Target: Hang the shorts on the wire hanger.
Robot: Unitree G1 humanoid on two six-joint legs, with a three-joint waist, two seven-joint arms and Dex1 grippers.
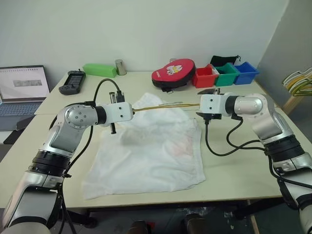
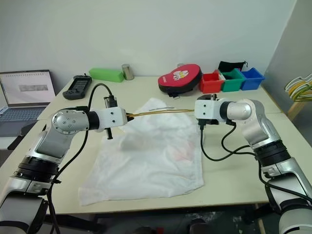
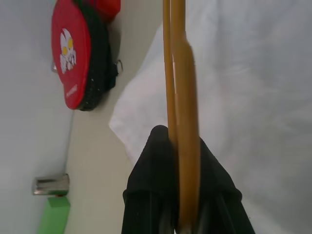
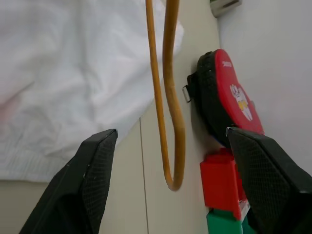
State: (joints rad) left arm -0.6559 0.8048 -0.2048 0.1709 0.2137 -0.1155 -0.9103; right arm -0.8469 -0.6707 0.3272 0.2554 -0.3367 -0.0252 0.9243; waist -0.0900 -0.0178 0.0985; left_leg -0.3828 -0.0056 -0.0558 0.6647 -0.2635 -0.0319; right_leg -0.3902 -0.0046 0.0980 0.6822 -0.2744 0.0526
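Note:
The white shorts [image 1: 151,146] lie spread flat on the table [image 1: 234,161], with a faint pink mark near their middle. My left gripper [image 1: 132,110] is shut on one end of the wire hanger [image 1: 165,105] and holds it level well above the shorts' far edge. In the left wrist view the two black fingers [image 3: 158,161] pinch the tan wire [image 3: 185,97]. My right gripper [image 1: 201,104] stands open at the hanger's other end. In the right wrist view the wire's bent end [image 4: 173,175] hangs between the spread fingers [image 4: 92,170], touching neither.
Behind the shorts lie a red round case [image 1: 173,72] and red, green and blue bins [image 1: 225,74]. A green box [image 1: 100,70], a metal can [image 1: 120,67] and a black controller [image 1: 72,82] sit at the back left. A laptop [image 1: 22,90] stands far left, and spare hangers [image 1: 298,80] are far right.

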